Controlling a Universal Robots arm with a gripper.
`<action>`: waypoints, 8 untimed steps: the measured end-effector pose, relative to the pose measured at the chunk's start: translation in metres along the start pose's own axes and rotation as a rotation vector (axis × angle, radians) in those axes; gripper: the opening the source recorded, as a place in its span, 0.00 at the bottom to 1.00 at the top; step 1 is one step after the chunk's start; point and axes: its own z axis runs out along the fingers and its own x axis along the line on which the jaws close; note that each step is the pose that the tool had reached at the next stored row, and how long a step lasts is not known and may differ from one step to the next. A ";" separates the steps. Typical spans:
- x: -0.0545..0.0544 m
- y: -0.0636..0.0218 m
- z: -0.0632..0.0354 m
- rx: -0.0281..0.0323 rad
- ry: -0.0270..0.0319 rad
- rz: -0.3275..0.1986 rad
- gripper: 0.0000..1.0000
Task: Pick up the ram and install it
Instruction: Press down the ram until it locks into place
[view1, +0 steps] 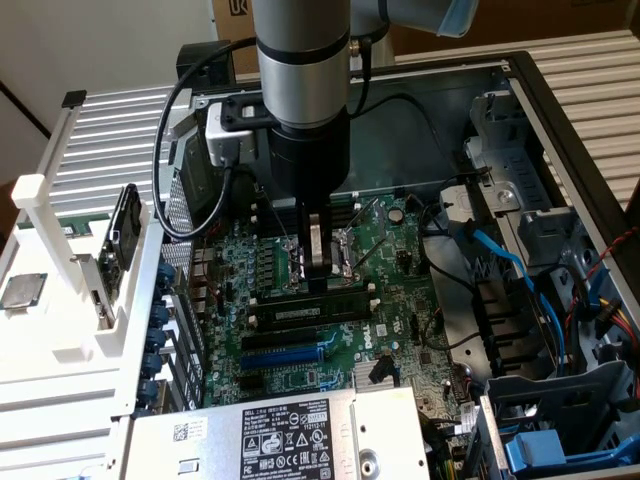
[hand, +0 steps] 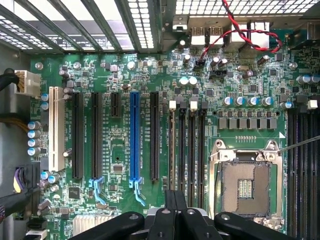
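Gripper (view1: 320, 262) fingers were held together, empty, at center frame, poised just above the ram (view1: 308, 311), which was seated in a slot on the green motherboard (view1: 400, 255) inside the open computer case (view1: 560, 150).

The white-and-black label (view1: 290, 440) on the silver power supply (view1: 200, 425) carries the word "DELL" at its top corner — the fine print, numbers and approval marks below it are too small to read. The motherboard (hand: 125, 75) bears white slot lettering, also illegible.
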 end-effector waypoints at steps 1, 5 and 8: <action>-0.001 0.0000 0.0002 0.0000 0.0022 0.000 0.10; -0.001 0.0000 0.0004 0.0000 0.0072 0.000 0.10; -0.004 0.0001 0.0007 0.0001 0.0087 0.000 0.10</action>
